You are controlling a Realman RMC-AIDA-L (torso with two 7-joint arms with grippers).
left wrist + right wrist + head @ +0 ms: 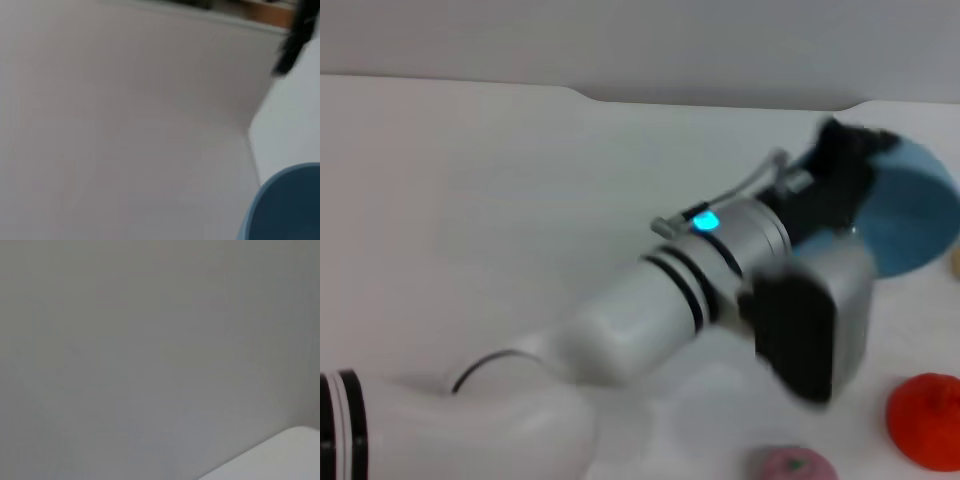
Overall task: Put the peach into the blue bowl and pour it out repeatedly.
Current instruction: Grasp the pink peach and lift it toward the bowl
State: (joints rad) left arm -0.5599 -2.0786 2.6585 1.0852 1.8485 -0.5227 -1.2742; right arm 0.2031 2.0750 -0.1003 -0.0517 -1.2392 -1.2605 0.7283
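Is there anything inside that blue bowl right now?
Hard to tell: the blue bowl is tipped, and the left tool covers part of it. The peach lies on the table, outside the bowl.

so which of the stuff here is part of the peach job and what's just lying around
In the job:
- blue bowl, tipped on its side at the left gripper
- peach, on the table

Lying about:
- red-orange fruit

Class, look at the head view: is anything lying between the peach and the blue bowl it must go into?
Yes. The left arm's wrist and camera block hang over the table between the peach and the tilted blue bowl.
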